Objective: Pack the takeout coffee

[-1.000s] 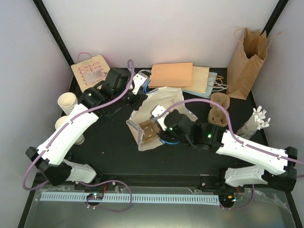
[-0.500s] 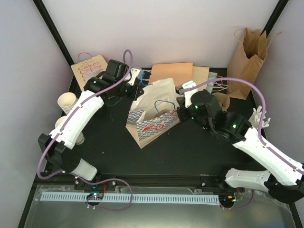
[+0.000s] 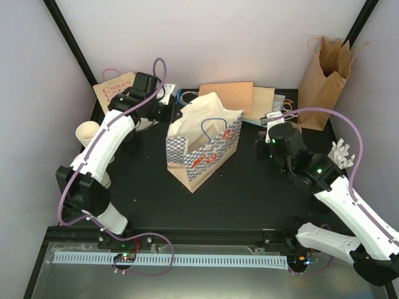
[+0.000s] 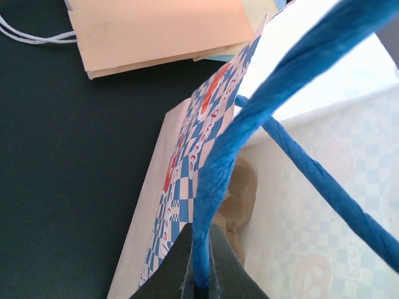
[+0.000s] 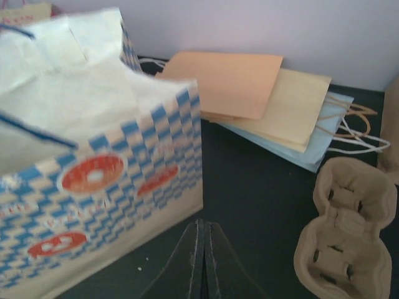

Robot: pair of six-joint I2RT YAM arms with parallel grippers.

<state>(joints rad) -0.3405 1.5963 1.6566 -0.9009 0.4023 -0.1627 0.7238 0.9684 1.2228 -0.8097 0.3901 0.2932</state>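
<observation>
A blue-and-white checked paper bag (image 3: pixel 202 149) stands upright at the table's middle. My left gripper (image 3: pixel 171 109) is shut on its blue twisted handle (image 4: pixel 215 180) at the bag's back left top; in the left wrist view the gripper (image 4: pixel 201 249) pinches the cord. A cardboard cup carrier (image 4: pixel 240 199) lies inside the bag. My right gripper (image 3: pixel 265 140) is shut and empty, just right of the bag, as the right wrist view (image 5: pixel 203 225) also shows. A cream paper cup (image 3: pixel 87 132) stands at the far left. No black lids are in view.
A second cardboard carrier (image 5: pixel 349 230) lies right of my right gripper. Flat orange and pale bags (image 3: pixel 234 96) lie at the back, a "Cakes" bag (image 3: pixel 115 90) back left, a tall brown bag (image 3: pixel 324 81) back right. A white ribbed stack (image 3: pixel 340 152) is at the right edge.
The checked bag went from showing its open mouth to the top camera to showing its front, with its handle in my left gripper. My right gripper came out of the bag and moved right.
</observation>
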